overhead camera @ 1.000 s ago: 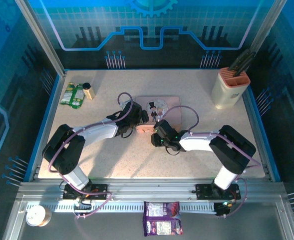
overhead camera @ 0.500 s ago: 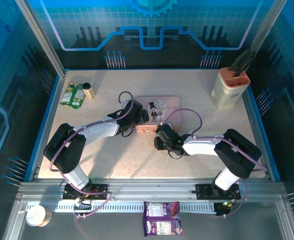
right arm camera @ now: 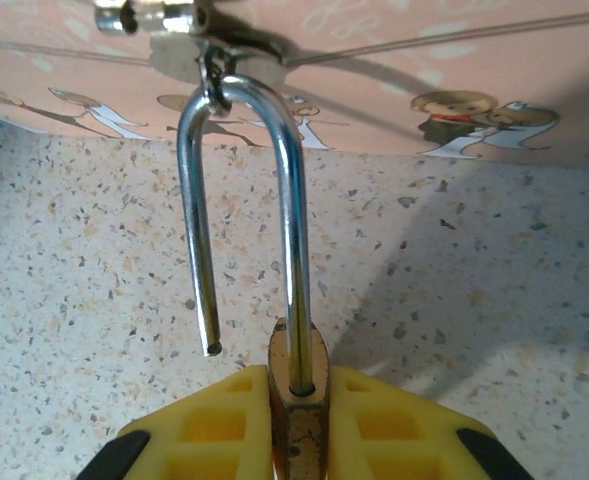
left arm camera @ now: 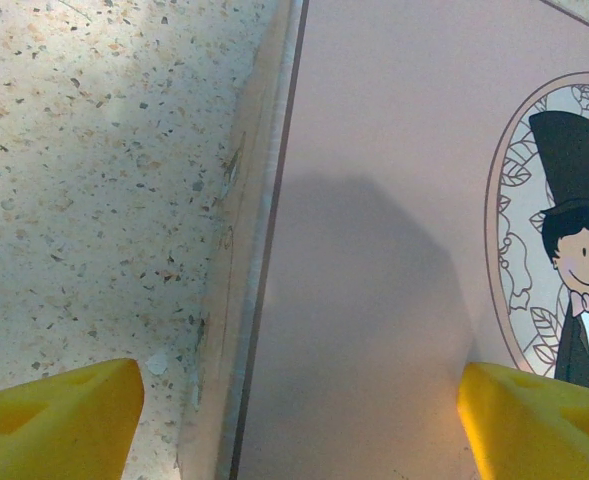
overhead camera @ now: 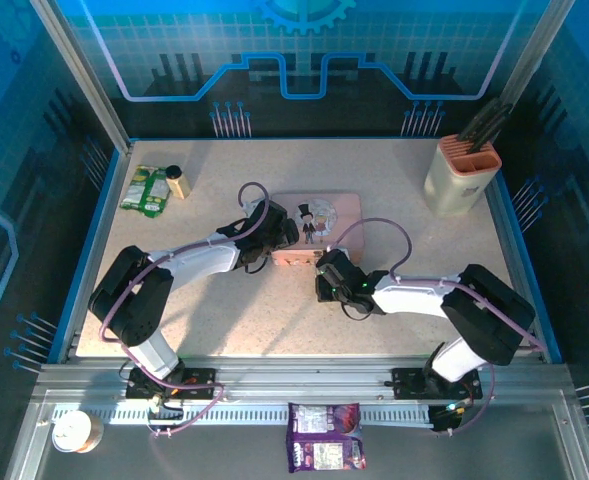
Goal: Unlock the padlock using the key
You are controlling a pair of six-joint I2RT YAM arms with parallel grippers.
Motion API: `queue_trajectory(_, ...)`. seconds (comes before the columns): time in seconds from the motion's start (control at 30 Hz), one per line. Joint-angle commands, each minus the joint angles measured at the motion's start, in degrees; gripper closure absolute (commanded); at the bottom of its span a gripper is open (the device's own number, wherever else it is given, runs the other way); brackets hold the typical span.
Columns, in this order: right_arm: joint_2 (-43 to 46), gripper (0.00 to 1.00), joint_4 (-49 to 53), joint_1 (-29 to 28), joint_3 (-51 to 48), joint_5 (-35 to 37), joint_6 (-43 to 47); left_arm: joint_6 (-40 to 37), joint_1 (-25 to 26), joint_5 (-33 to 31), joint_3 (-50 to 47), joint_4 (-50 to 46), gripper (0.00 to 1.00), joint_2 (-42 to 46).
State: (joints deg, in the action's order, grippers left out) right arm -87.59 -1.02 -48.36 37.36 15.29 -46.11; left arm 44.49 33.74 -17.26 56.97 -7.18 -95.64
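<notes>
The right gripper (right arm camera: 299,428) clamps the padlock (right arm camera: 290,260) by its brass body between yellow fingers. The shackle stands open, with one leg seated in the body and the other hanging free above the speckled table (right arm camera: 494,260) — its bend hooked through the pink tin's (right arm camera: 394,70) hasp.
</notes>
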Motion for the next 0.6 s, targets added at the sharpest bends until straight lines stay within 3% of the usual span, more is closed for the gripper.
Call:
queue_trajectory(0.0, 1.39, 0.85, 3.26, 0.95, -0.68, 2.06, -2.53, -1.61, -0.17, -3.02, -0.39, -6.18, 0.17, -3.31)
queue_trajectory(0.2, 2.43, 0.94, 3.63, 4.87, 0.39, 4.3, -4.28, -0.93, 2.03, -4.28, 1.82, -8.9, 0.17, -3.25)
queue_trajectory(0.57, 3.57, 0.96, 0.32, 8.34, 0.17, 5.09, -4.75, 2.65, 6.29, -6.39, 2.39, -10.35, 0.18, -4.24)
